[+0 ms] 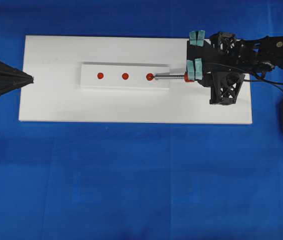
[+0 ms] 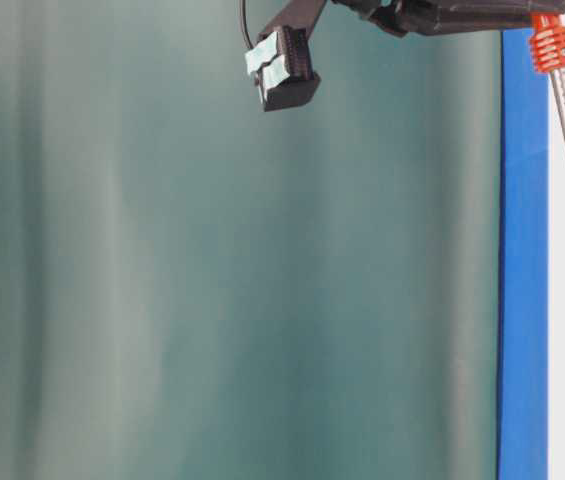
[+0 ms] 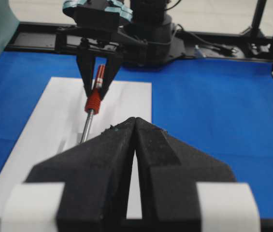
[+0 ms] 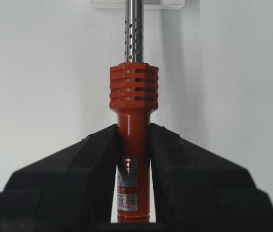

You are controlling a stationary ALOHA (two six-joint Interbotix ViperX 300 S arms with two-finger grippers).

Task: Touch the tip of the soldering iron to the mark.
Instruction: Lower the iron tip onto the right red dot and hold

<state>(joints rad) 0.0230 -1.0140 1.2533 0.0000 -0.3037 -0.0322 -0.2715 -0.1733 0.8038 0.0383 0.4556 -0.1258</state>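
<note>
Your right gripper [image 4: 133,159] clamps the red-orange handle of the soldering iron [image 1: 169,76], its silver shaft pointing toward 9 o'clock overhead, tip on the mark [image 1: 150,76], the end dot nearest the gripper on the white strip [image 1: 125,85]. Your left gripper [image 1: 29,78] sits closed and empty at the board's [image 1: 131,107] 9 o'clock edge.

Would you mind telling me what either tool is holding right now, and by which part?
The right tool grips the soldering iron by its red handle, below the ribbed collar. The left tool is shut and holds nothing.
</note>
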